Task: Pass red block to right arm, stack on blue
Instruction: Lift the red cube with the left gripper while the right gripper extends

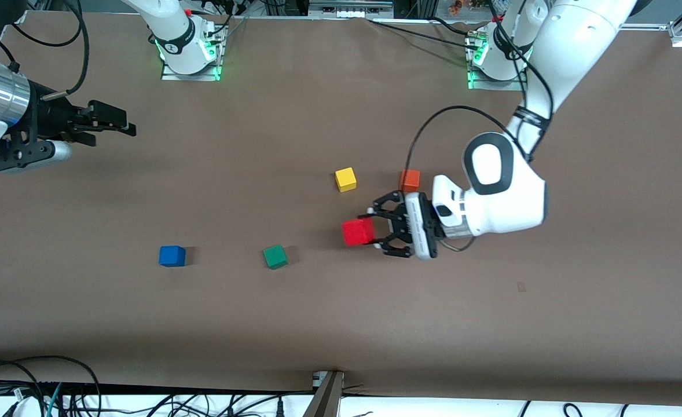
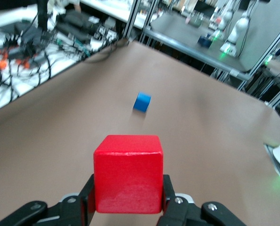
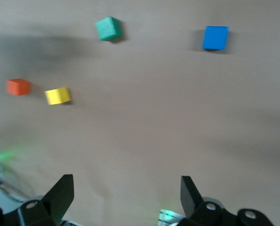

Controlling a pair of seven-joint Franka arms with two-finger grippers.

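The left gripper (image 1: 374, 227) pinches the red block (image 1: 358, 231) aloft for handover, while the right gripper (image 1: 122, 123) waits, jaws spread.

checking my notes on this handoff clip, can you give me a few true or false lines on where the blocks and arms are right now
1. The left tool is shut on the red block. True.
2. The red block sits on the blue block. False: the blue block lies alone on the table, nothing on it.
3. The right tool is open and holds nothing. True: it waits at the right arm's end of the table.
4. The green block lies between the blue block and the held red block. True.
5. The yellow block is nearer the front camera than the green block. False: it lies farther away, beside the orange block.
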